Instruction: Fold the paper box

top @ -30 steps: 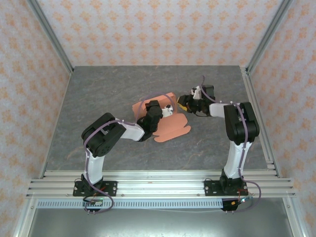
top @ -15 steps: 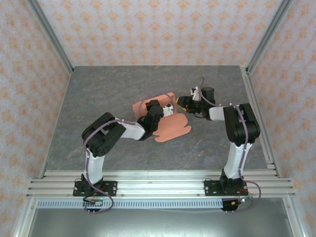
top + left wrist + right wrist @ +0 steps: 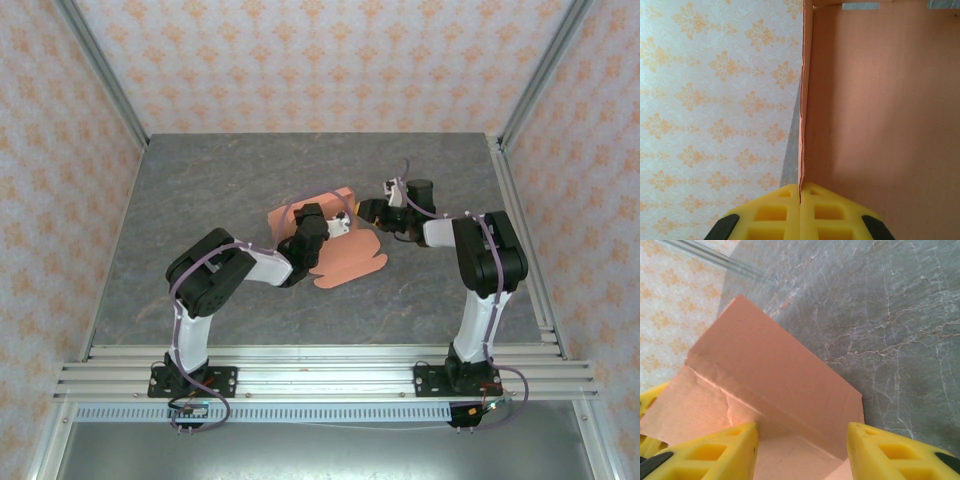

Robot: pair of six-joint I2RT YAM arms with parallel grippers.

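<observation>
Left gripper point(image 3: 800, 202) clamps a raised wall of the paper box point(image 3: 350, 262); right gripper point(image 3: 803, 440), at its right, open astride a flap

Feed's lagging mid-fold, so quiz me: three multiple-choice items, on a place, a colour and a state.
1. Where is the paper box? A: middle of the table. B: far left corner. C: on the near rail.
2. What colour are the fingers? A: blue. B: yellow. C: white.
3. How is the left gripper? A: wide open. B: shut on nothing. C: shut on the box's edge.
Answers: 1 A, seen from the top; 2 B, yellow in both wrist views; 3 C, fingers pinch a card wall.
</observation>
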